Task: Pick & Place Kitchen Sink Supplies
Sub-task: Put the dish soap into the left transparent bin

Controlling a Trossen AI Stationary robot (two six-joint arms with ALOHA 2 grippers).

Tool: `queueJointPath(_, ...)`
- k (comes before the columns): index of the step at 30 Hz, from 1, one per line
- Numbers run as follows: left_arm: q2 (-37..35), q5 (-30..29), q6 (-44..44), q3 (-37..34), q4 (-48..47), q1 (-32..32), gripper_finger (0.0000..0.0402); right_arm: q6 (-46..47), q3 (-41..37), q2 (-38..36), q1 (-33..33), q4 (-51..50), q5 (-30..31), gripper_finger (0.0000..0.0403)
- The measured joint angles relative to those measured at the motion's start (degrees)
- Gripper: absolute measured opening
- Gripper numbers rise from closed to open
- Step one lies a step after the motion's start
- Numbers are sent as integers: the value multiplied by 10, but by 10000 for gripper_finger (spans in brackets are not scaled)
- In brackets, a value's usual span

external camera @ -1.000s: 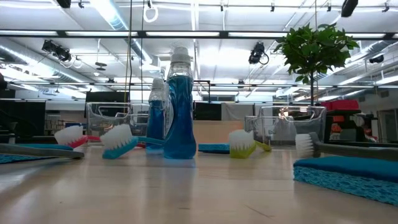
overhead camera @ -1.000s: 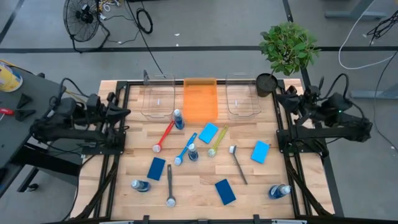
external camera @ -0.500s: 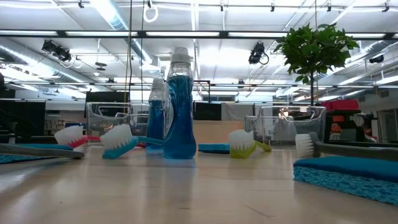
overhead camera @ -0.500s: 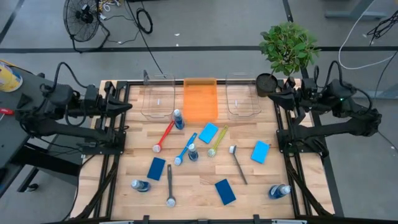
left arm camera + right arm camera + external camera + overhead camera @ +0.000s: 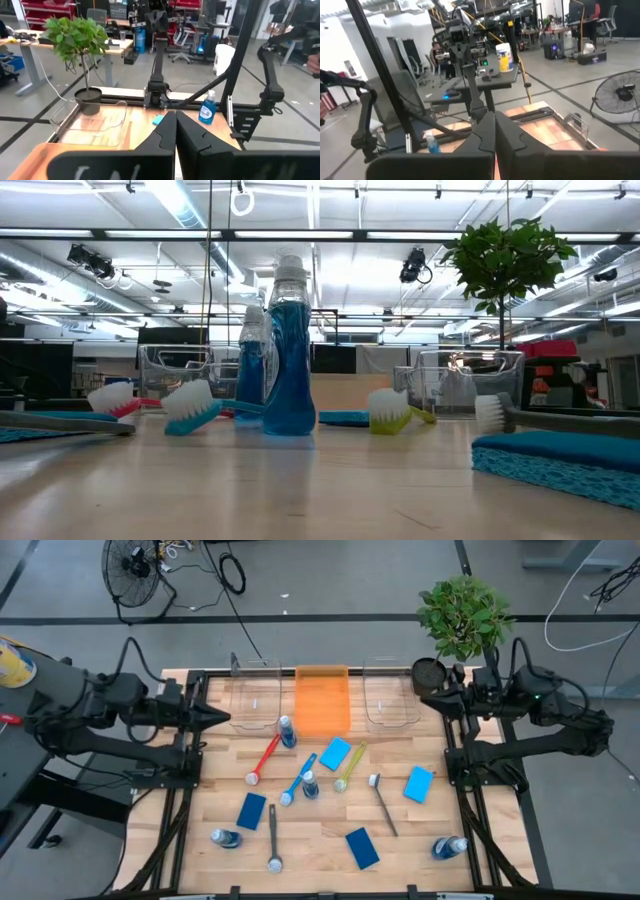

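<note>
Overhead, the left gripper at nine o'clock and the right gripper near two o'clock were both closed and empty, apparently above the counter edges. Sponges, bottles and brushes lay scattered mid-counter.

Counted on table in high view: four blue sponges, four clear bottles with blue contents, five brushes. Three bins seen at upper centre: two clear bins, one orange bin. One potted plant, upper right.
</note>
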Motion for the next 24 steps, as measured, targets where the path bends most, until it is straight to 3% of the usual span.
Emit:
queueJointPath(6,23,14,0,0,0,0,3,-3,0,0,0,-19,0,0)
queueJointPath(11,45,63,0,0,2,0,7,-3,0,0,0,-20,0,0)
queueJointPath(19,83,190,-1,0,2,-2,4,-2,0,0,0,-20,0,6)
queueJointPath(24,101,203,-1,0,3,-22,5,-1,0,0,0,-19,0,5)
